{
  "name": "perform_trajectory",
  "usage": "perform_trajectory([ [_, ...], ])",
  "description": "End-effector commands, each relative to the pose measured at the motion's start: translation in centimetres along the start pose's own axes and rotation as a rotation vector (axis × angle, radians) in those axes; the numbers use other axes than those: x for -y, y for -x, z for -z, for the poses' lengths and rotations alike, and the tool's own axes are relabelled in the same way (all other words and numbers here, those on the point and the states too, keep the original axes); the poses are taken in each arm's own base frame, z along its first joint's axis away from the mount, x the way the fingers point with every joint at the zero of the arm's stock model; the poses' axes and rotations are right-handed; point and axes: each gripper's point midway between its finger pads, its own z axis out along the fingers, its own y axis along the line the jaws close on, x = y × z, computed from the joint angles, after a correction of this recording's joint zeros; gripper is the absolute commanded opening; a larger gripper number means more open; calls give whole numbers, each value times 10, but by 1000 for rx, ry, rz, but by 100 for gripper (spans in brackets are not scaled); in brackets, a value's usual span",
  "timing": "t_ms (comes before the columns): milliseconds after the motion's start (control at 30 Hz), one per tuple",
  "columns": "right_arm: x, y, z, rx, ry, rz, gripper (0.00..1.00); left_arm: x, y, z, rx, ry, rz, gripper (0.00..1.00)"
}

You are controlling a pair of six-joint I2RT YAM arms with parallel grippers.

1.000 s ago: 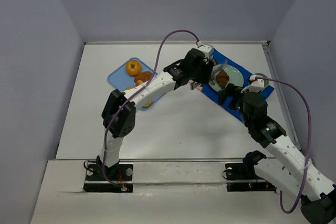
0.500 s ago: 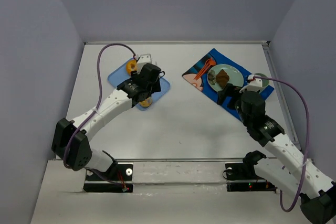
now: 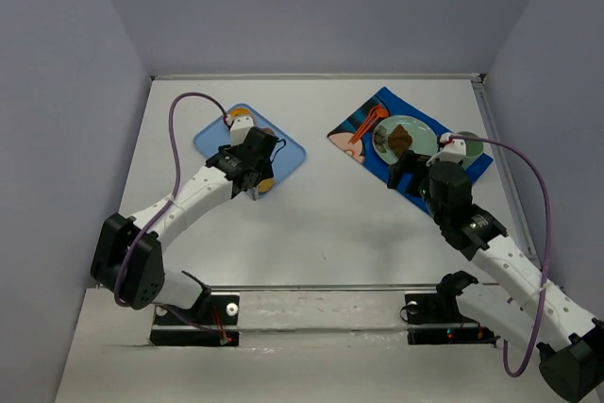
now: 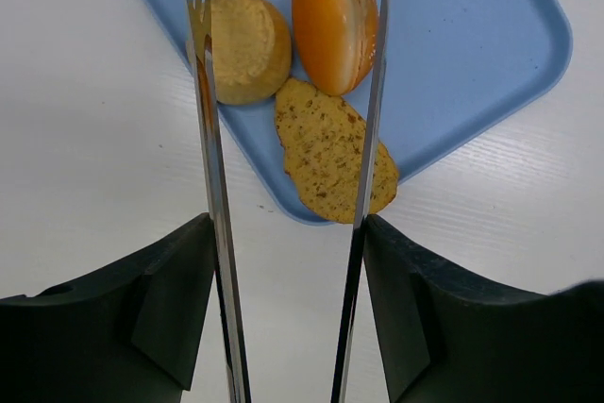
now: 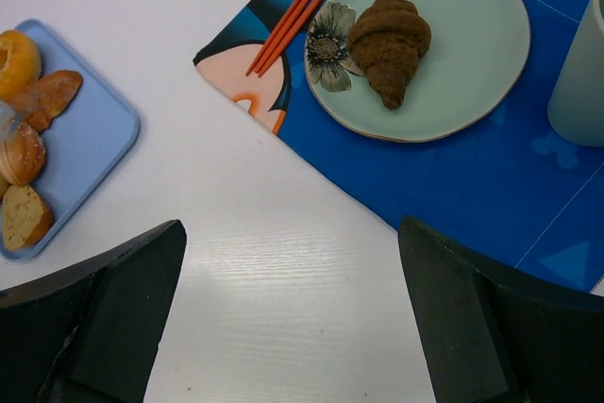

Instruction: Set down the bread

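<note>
Though the left arm hides much of the tray [image 3: 288,150] from above, the wrist cam shows the left jaws spread wide, empty, over an orange bun [image 4: 335,16], a roll [image 4: 247,44] and a seeded slice [image 4: 326,153]; blades cross the roll & slice, bun top cut off. Croissant [image 5: 389,40] lies on the plate [image 5: 472,44] on the mat [image 5: 453,186]. Right jaws: wide apart, empty, tips in shot. Cup [image 5: 580,63] cropped at frame edge

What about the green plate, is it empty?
Not empty. A brown croissant lies on the plate.
</note>
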Motion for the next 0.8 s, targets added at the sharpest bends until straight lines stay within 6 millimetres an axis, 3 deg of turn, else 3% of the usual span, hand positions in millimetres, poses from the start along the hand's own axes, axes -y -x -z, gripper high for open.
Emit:
perform_trajectory([
  [0,-7,11,-1,43,24,-25,100,10,5,-11,21,-12,4,69],
  [233,-7,9,-3,37,23,-24,100,28,9,-14,16,-82,-15,68],
  [533,-7,6,-5,29,17,-20,100,32,0,-21,-27,-78,-54,66],
  [667,-7,6,-5,29,17,-20,100,30,-7,-25,-59,-57,-79,62],
  [767,-7,5,-6,27,16,-20,100,28,-13,-27,-88,-42,-92,53],
])
